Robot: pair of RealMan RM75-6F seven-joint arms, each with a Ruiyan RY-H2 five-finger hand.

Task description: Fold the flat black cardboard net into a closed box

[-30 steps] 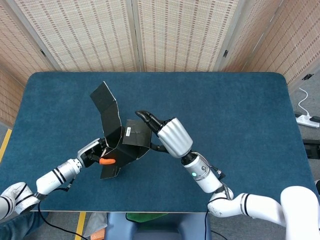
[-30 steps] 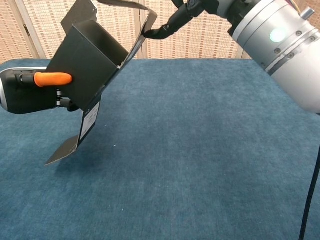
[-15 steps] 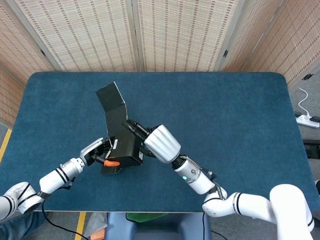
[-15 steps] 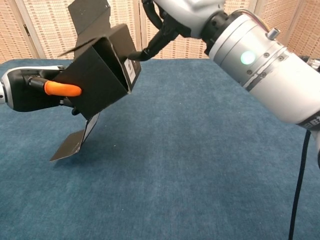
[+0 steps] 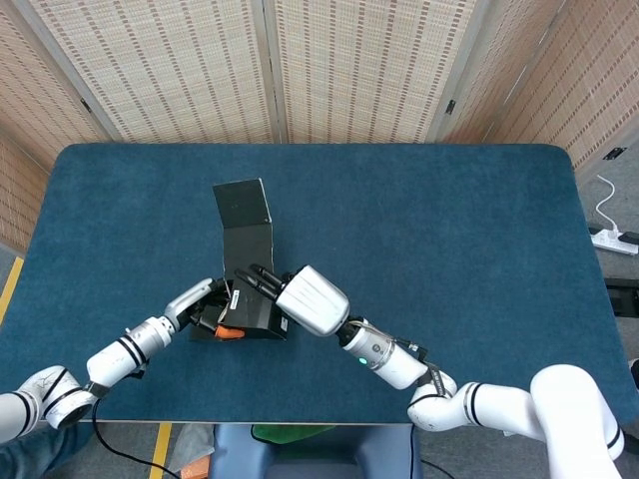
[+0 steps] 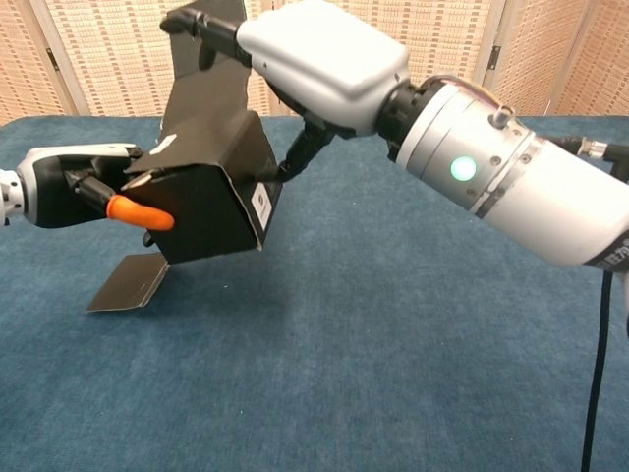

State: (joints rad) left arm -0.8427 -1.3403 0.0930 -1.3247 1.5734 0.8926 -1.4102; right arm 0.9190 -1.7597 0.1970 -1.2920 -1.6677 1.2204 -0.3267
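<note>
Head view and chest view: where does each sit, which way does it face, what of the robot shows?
Head view: high, looking down on the blue table; both arms reach in from the bottom edge, left hand and right hand at the black cardboard box.
Chest view: lower, but well above the table, tilted down, facing forward toward the wicker screens; both hands show large.
Shared: box, both hands, table.

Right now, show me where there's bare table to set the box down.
Free: the whole stretch right of the right hand, and the far strip behind the box. Crowded: the near-left patch, where both hands meet the box.
</note>
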